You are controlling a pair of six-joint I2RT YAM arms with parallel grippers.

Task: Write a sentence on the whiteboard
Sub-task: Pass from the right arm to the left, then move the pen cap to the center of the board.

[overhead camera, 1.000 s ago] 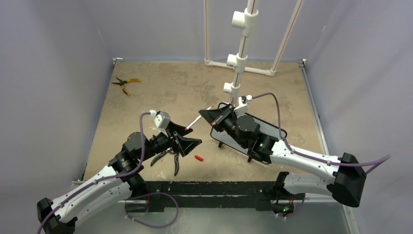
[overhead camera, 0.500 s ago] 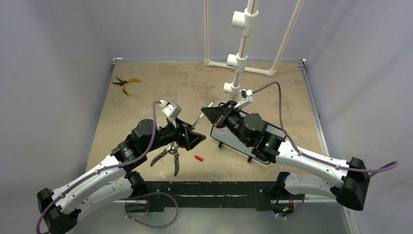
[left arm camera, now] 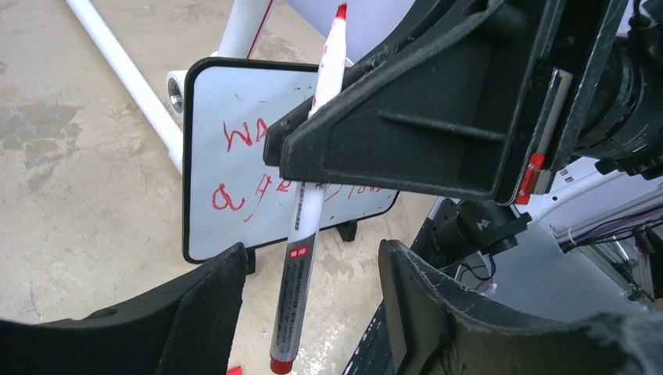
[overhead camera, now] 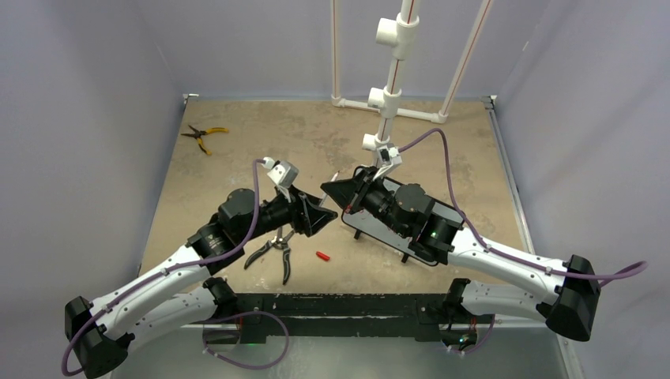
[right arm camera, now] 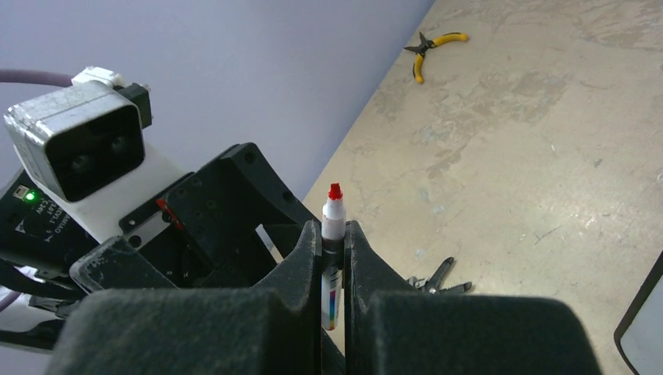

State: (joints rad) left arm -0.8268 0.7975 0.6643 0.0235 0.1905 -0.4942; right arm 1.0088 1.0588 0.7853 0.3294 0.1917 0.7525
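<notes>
My right gripper (overhead camera: 336, 191) is shut on a white marker (overhead camera: 333, 180) with a bare red tip and holds it in the air left of the whiteboard (overhead camera: 370, 227). In the right wrist view the marker (right arm camera: 333, 223) stands pinched between the fingers (right arm camera: 301, 266). My left gripper (overhead camera: 320, 215) is open. In the left wrist view the marker's rear end (left arm camera: 301, 258) hangs between its spread fingers (left arm camera: 211, 312), touching neither. The whiteboard (left arm camera: 215, 187) stands behind, with a red sentence (left arm camera: 242, 137) in two lines, partly hidden by the right gripper.
A small red cap (overhead camera: 321, 256) and black pruners (overhead camera: 272, 249) lie on the table under the left gripper. Yellow pliers (overhead camera: 204, 136) lie at the far left. A white PVC pipe frame (overhead camera: 387, 95) stands at the back, just behind the board.
My left arm has moved slightly towards the right gripper, and its open jaws now straddle the marker's rear end. The right gripper has turned, still holding the marker.
</notes>
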